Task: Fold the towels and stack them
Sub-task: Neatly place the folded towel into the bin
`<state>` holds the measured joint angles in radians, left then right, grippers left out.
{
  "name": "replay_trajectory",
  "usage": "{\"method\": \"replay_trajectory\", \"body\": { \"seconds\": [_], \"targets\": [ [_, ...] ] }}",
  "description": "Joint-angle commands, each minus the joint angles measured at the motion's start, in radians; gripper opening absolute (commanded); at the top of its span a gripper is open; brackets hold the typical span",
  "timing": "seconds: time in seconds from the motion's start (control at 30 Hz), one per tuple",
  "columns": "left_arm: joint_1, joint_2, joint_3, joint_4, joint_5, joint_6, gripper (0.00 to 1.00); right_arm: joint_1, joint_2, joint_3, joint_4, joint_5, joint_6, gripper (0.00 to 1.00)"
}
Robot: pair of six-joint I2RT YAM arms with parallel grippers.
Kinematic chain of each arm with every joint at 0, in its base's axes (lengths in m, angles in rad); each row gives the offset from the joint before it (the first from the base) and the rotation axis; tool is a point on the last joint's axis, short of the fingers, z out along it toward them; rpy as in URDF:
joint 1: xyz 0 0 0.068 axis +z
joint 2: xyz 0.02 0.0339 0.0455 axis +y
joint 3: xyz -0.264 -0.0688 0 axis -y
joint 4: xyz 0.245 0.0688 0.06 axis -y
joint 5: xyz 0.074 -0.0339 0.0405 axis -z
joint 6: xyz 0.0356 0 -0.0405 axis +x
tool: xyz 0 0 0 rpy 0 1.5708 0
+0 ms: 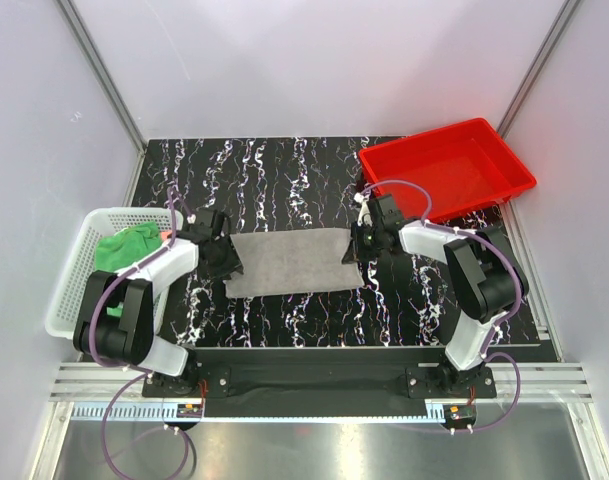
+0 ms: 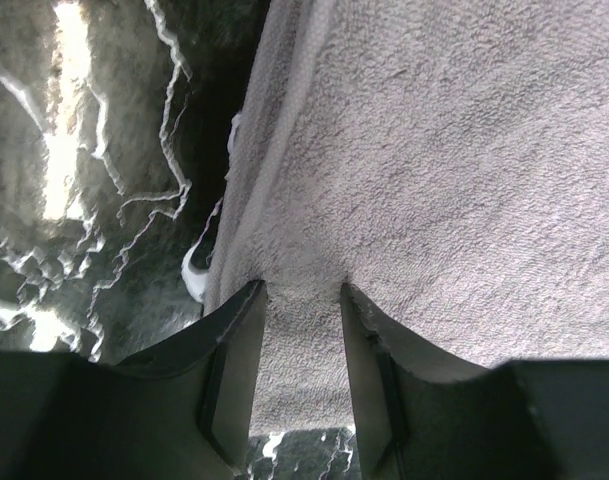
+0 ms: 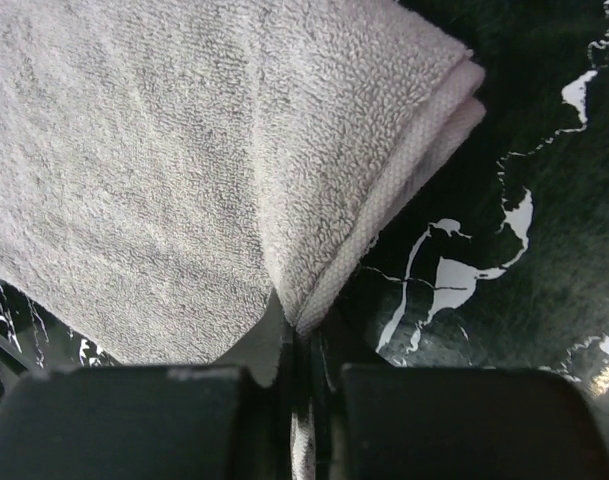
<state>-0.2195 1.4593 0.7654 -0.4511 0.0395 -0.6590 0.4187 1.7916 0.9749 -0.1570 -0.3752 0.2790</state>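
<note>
The grey towel lies folded into a long strip in the middle of the table. My left gripper is at its left end. In the left wrist view the gripper is open, its tips pressing down on the grey towel, with flat cloth between them. My right gripper is at the towel's right end. In the right wrist view that gripper is shut on the hemmed edge of the grey towel, which bunches up into the jaws. A green towel lies in the basket, with a bit of pink cloth beside it.
The white lattice basket stands at the left table edge, close to the left arm. A red tray sits at the back right, behind the right arm. The tabletop is black marble with white veins.
</note>
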Motion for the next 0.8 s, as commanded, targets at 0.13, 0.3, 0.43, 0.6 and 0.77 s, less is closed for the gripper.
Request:
{"method": "replay_trajectory", "body": {
  "seconds": [0.13,0.3,0.43,0.6,0.77],
  "targets": [
    [0.002,-0.148,0.281,-0.280,-0.159,0.113,0.51,-0.031,-0.047,0.175,-0.275,0.082,-0.126,0.00],
    [0.003,-0.206,0.436,-0.385,-0.246,0.243,0.60,-0.075,-0.034,0.367,-0.467,0.108,-0.213,0.00],
    [0.003,-0.275,0.378,-0.324,-0.305,0.279,0.61,-0.118,-0.017,0.497,-0.620,0.142,-0.274,0.00],
    [0.003,-0.287,0.348,-0.296,-0.262,0.294,0.61,-0.182,0.069,0.773,-0.777,0.216,-0.406,0.00],
    [0.005,-0.292,0.348,-0.287,-0.231,0.302,0.61,-0.248,0.185,1.014,-0.898,0.281,-0.469,0.00]
  ]
}}
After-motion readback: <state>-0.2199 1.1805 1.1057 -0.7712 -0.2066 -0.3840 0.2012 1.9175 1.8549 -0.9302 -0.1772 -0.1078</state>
